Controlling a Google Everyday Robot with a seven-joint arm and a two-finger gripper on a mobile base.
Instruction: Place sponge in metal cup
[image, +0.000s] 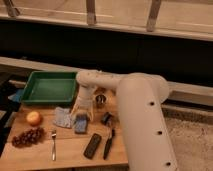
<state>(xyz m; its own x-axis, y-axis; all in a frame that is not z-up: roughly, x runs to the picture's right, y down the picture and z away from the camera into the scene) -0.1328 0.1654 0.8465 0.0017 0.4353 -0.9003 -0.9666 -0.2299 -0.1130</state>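
Reaching down from the bulky white arm (137, 100), the end effector (83, 111) hung low over the wooden counter (70, 156), just in front of the green tray (30, 95). The blue sponge (80, 124) lay flat on the counter directly beneath it; whether the two touched could not be told. The end effector stood mostly open, and it had hold of nothing. The metal cup (100, 100) stood upright close beside the end effector, on the view's right, apart from the sponge. A pale grey-blue cloth (62, 117) lay just beside the sponge on the view's left. Farther that way sat a round orange fruit (34, 118), with a bunch of dark grapes (27, 136) nearer the counter's front edge. A fork (53, 144) lay toward the front. Right of it lay a flat black object (92, 146) and a black-handled utensil (108, 145). A small dark item (106, 118) sat near the cup, not identifiable.
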